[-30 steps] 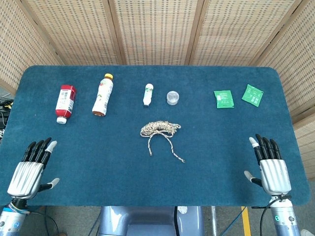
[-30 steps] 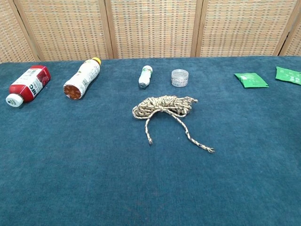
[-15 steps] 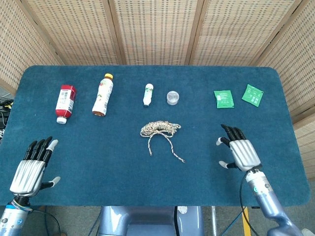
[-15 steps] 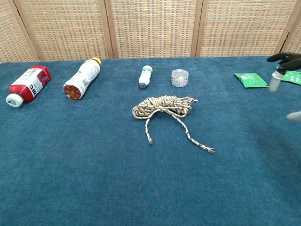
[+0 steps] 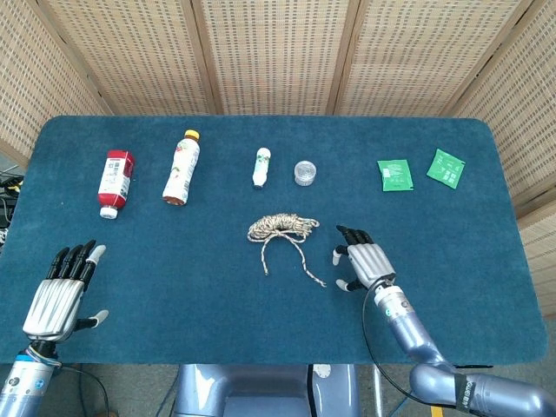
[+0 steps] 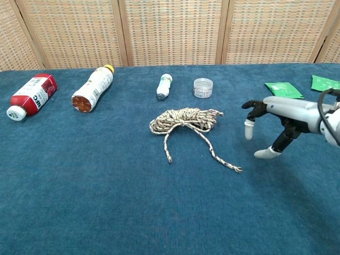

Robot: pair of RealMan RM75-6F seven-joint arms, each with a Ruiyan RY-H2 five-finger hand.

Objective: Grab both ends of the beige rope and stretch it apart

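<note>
1 beige rope [image 5: 282,229] mid-table, coiled, 2 loose ends trailing toward near edge. R hand [image 5: 362,261] just beside right-hand end, fingers spread, holding nothing. L hand [image 5: 59,297] at near-left edge, spread, holding nothing. Also 3 bottles [image 5: 181,168] (lying flat), 2 green packets [image 5: 394,174].

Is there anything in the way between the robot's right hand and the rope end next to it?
No. Only bare blue cloth lies between the right hand and the near rope end.
</note>
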